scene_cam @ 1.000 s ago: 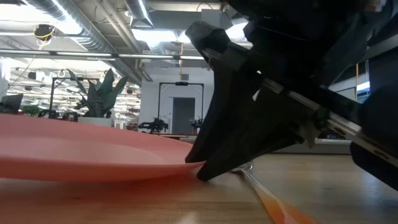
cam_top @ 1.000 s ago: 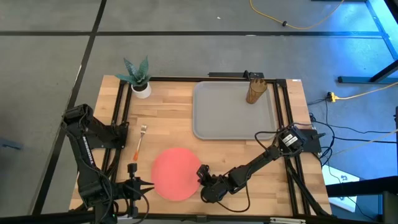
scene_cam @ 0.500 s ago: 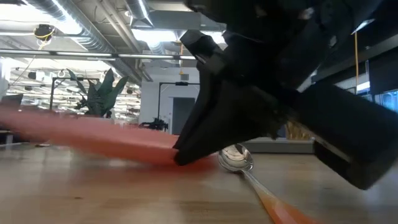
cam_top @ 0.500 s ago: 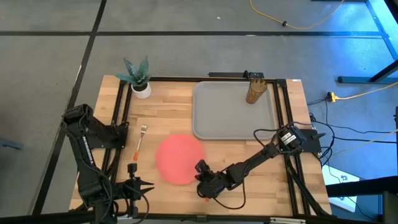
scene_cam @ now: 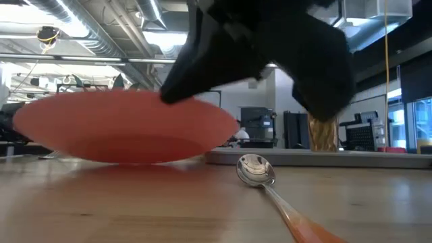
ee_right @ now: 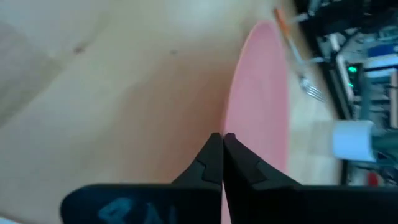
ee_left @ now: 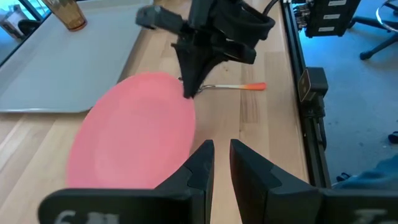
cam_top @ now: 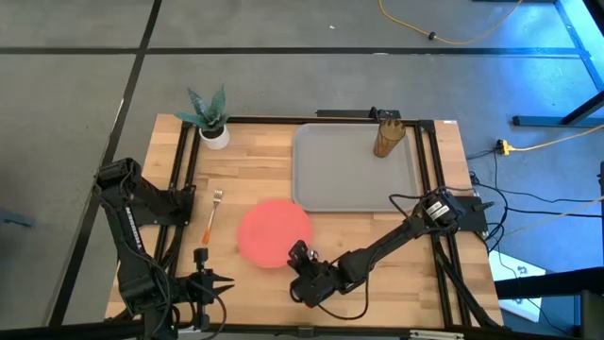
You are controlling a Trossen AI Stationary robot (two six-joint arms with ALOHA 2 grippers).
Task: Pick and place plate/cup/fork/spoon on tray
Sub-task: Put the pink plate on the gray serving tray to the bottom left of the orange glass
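Right gripper (cam_top: 294, 257) pinched closed on coral plate (cam_top: 272, 232) rim, plate raised off table. Grey tray (cam_top: 349, 170) lies at 1 o'clock from plate. Left gripper (ee_left: 216, 163) parked, fingers slightly apart.

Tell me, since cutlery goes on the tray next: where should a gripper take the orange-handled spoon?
Grip the small spoon by its thin orange handle, probably from straight above, fingers across it. It lies flat on the wooden table, bowl up, so the narrow handle offers the only pinchable width.
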